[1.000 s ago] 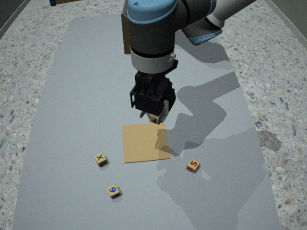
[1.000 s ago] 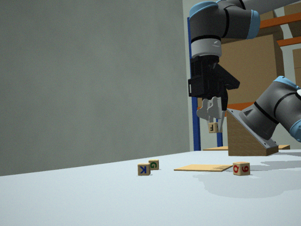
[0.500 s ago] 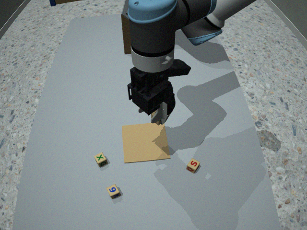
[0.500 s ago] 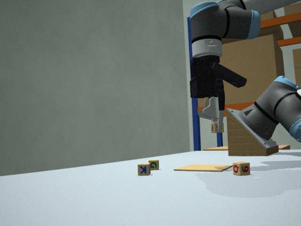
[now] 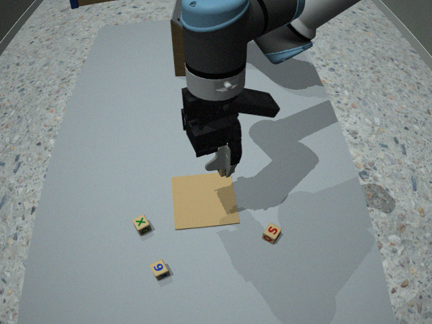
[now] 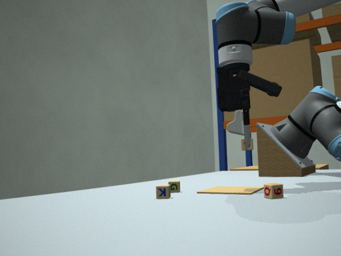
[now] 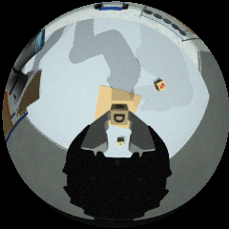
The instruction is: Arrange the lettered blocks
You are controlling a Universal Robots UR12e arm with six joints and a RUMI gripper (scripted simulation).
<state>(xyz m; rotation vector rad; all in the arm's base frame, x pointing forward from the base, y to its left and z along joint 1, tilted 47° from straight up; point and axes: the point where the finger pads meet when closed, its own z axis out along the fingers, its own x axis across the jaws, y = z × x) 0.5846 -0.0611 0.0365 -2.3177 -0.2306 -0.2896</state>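
My gripper [image 5: 225, 170] is shut on a wooden block [image 6: 244, 145] and holds it well above the table, over the far right corner of the tan mat [image 5: 204, 201]. In the wrist view the held block [image 7: 119, 117] shows a dark D towards the camera. A block with a green X on top [image 5: 141, 224] lies left of the mat. A block with a blue 9 on top [image 5: 159, 268] lies nearer, to the left. A block with a red S on top [image 5: 271, 233] lies right of the mat. All three rest on the table, off the mat.
The arm's base on a wooden wedge mount [image 6: 278, 154] stands at the far end of the grey table. Shelving with boxes [image 6: 289, 69] is behind it. The arm casts wide shadows over the right half of the table.
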